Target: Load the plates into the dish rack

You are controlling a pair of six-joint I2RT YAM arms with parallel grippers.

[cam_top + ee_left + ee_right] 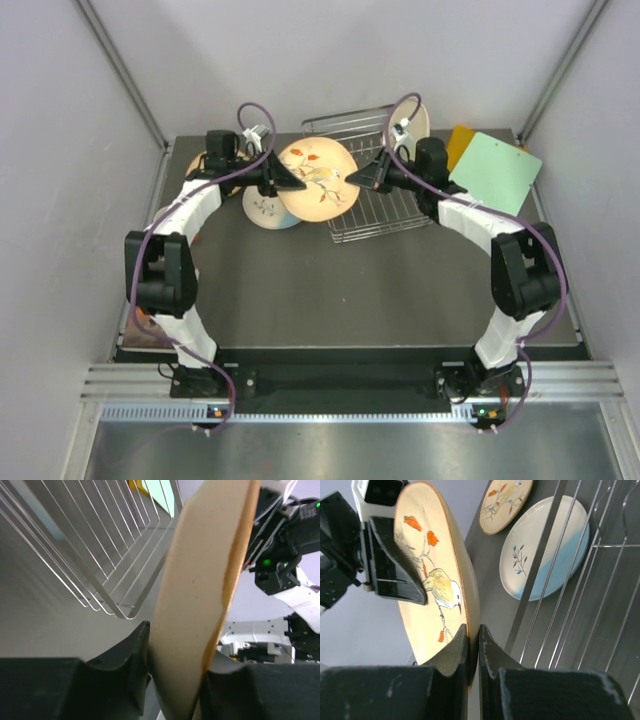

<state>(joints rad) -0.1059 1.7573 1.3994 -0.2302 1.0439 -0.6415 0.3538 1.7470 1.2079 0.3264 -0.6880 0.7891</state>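
The tan bird-and-sprig plate (318,182) hung tilted between both arms, with the left pincer (299,183) clamped on its left rim and the right pincer (351,178) on its right. Beneath it lay the left end of the dish rack (385,218), whose tines extended toward the right arm.

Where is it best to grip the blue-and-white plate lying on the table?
Probably its near rim, from the near side. The blue plate lies flat and shallow, so only the raised edge offers a pinch; the rack and the held tan plate crowd its right side.
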